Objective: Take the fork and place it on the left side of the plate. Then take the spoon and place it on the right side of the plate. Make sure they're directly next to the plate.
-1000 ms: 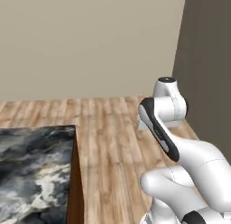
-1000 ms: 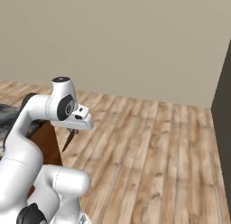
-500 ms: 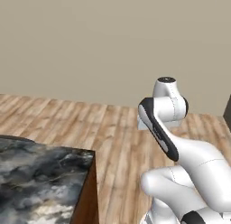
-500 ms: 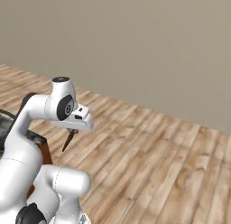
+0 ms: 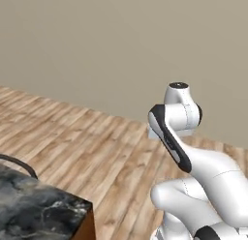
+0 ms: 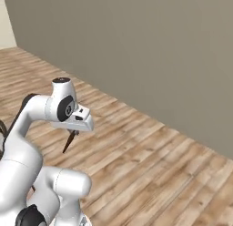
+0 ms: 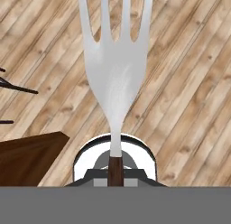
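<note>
Left base view: you've got the white arm [image 5: 193, 157] folded up over wood-plank floor [image 5: 97, 147], with one corner of the dark marble-topped desk [image 5: 38, 212] just left of it.

Right base view: gripper [image 6: 73, 131] sits under the wrist, above the floor, with the slim fork with a silver tined head and dark brown handle [image 6: 68, 141] hanging down from it at a slant.

Hand view: gripper clamped on the fork's brown handle [image 7: 115, 171], tines pointing away over the planks; a brown desk edge [image 7: 27, 157] is just left of the gripper.

Risk, my read: the pinch sits on the handle with the heavy head cantilevered out, so a hard swing could pivot or slip the fork and leave it skewed beside the plate. Keep the fork clear of that desk edge.
</note>
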